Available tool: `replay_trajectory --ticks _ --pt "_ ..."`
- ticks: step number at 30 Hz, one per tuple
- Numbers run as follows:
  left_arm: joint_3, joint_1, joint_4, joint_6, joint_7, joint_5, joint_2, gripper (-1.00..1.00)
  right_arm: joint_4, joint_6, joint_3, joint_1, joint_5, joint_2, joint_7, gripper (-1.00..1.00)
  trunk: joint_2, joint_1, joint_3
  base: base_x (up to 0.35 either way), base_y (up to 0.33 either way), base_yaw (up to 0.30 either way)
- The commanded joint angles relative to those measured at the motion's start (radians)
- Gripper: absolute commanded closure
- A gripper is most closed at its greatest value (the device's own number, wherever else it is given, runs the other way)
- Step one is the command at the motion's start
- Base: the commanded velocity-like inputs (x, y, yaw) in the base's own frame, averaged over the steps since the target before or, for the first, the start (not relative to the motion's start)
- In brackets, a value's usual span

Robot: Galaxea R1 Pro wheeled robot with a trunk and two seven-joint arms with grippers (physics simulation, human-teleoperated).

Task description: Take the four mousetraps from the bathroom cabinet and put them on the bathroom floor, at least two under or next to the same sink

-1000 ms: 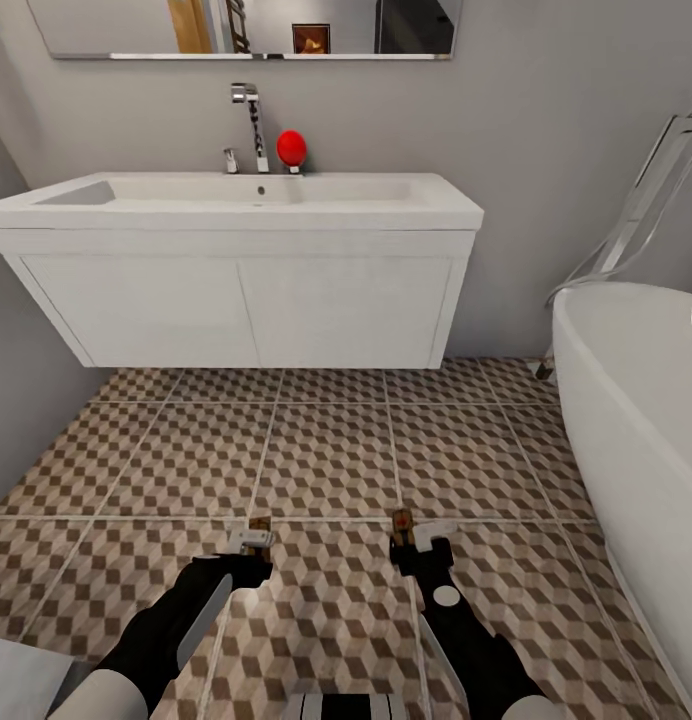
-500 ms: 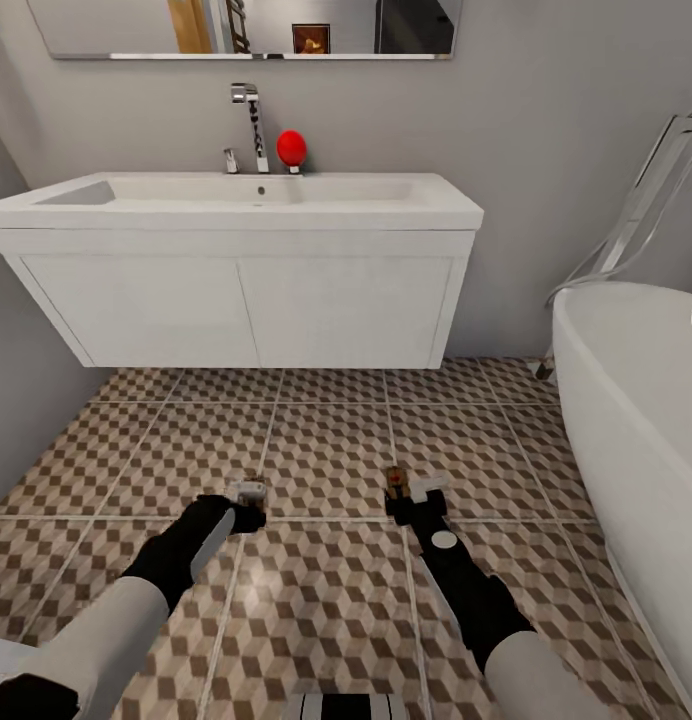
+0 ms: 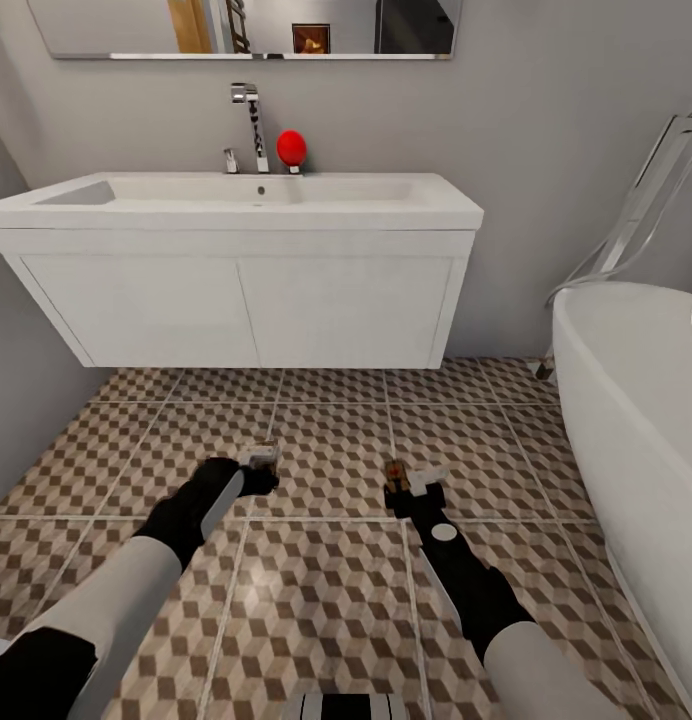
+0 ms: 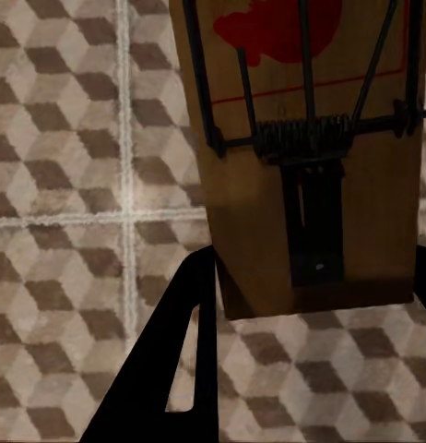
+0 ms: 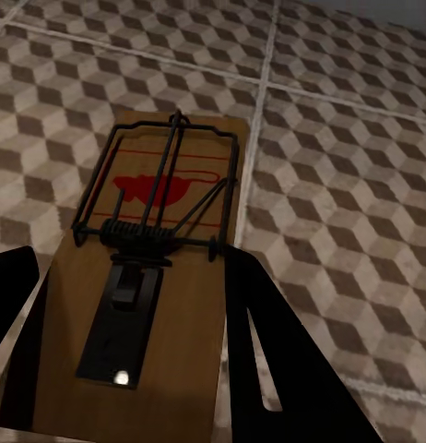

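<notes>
Holding one mousetrap each, both end effectors sit low over the tiled floor [image 3: 326, 590]. The left end effector [image 3: 261, 462] pinches a mousetrap [image 4: 301, 157]; the right end effector [image 3: 404, 482] pinches another [image 5: 144, 305]. The sink [image 3: 236, 200] lies at 12 o'clock, well apart.

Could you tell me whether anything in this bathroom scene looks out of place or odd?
Only a round red object beside the faucet on the sink stands out. Each claw holds a mousetrap over the bathroom floor.
</notes>
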Motion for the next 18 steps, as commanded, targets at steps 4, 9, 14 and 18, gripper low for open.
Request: replay_trajectory --ticks 4,9,14,18 --pt "-0.007 -0.001 -0.057 0.04 0.006 0.008 0.004 1.0 -0.019 0.006 0.003 0.0 0.006 0.001 -0.005 1.0 0.0 0.0 -0.001 0.0 0.0 0.0" --pt "-0.007 -0.001 -0.068 0.06 0.006 0.008 0.006 1.0 -0.085 0.012 0.004 0.0 0.007 -0.001 -0.007 1.0 0.0 0.0 -0.005 0.0 0.0 0.0" --pt "-0.007 -0.001 -0.067 0.063 0.006 0.008 0.007 1.0 -0.1 0.014 0.004 0.0 0.008 -0.001 -0.009 1.0 -0.001 0.001 -0.024 0.0 0.0 0.0" --pt "-0.007 -0.001 -0.076 0.067 0.006 0.006 0.021 1.0 -0.103 0.013 0.005 0.0 0.008 0.0 -0.009 1.0 -0.002 0.003 -0.045 0.0 0.0 0.0"
